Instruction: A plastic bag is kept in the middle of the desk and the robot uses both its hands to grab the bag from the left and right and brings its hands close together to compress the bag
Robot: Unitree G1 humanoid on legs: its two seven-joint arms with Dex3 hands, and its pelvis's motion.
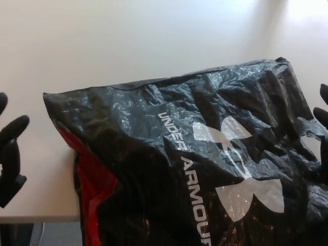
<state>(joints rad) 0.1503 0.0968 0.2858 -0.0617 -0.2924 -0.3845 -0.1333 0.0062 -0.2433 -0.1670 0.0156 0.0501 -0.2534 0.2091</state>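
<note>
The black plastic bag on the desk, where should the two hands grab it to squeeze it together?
Grip the black plastic bag by its side edges, left hand at the red-lined edge, right hand opposite. It lies flat and wide, so pressing inward should crumple it.

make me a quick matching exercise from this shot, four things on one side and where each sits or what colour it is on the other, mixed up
Things:
1. left hand
2. right hand
3. plastic bag
4. desk

Descriptions:
A. black and crinkled, with white lettering and a red panel
B. pale bare surface beyond the bag
C. at the picture's left edge, fingers apart, clear of the bag
D. only fingertips showing at the picture's right edge

Pairs: 1-C, 2-D, 3-A, 4-B
</note>
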